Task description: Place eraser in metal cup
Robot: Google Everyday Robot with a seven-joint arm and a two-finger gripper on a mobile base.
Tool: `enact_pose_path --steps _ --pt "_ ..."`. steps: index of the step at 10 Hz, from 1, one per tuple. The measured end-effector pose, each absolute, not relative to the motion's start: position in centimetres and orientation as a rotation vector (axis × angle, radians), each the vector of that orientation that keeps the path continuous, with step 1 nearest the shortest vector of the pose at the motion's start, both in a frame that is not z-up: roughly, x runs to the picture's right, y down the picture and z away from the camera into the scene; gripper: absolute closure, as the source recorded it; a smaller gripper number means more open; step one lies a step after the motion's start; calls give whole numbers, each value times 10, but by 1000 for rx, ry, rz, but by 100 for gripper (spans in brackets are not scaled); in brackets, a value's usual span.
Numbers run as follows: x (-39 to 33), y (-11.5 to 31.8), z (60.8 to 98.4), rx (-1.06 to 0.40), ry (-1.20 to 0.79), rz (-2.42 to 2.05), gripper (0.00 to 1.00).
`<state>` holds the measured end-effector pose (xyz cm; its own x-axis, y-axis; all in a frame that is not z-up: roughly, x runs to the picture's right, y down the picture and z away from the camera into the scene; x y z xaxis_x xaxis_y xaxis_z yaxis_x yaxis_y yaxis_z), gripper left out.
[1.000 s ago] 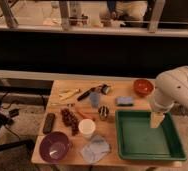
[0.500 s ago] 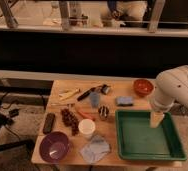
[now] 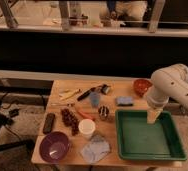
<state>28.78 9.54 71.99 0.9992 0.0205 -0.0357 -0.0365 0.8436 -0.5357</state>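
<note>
1. Camera view: 1 eraser lies flat on the table, up-right of the metal cup, near it but not touching.
2. Gripper hangs over the green tray, jaws wide and empty, well apart from the eraser.
3. My judgement: descend straight, pinch the eraser's narrow sides, lift clear, centre over the cup, then release.
4. Count: 1 eraser, 1 metal cup, 1 white paper cup, 1 orange bowl, 1 purple bowl, 1 cloth, 1 tray.

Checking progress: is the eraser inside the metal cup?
No, the eraser lies on the table apart from the metal cup; the gripper hangs over the green tray.
</note>
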Motion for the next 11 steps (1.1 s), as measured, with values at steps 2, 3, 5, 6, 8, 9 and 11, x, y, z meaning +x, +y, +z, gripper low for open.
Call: enact_pose_path --steps 2,3,5,6,8,9,11 --pt "280 85 742 -543 12 9 20" --pt "280 78 751 -525 0 3 20" --pt "277 64 769 -478 -37 -13 20" --pt "273 60 776 -458 -57 -28 20" --pt "268 52 792 -431 -88 -52 20" --pt "262 48 800 -432 -100 -61 20" --pt "256 48 808 -434 -113 -87 20"
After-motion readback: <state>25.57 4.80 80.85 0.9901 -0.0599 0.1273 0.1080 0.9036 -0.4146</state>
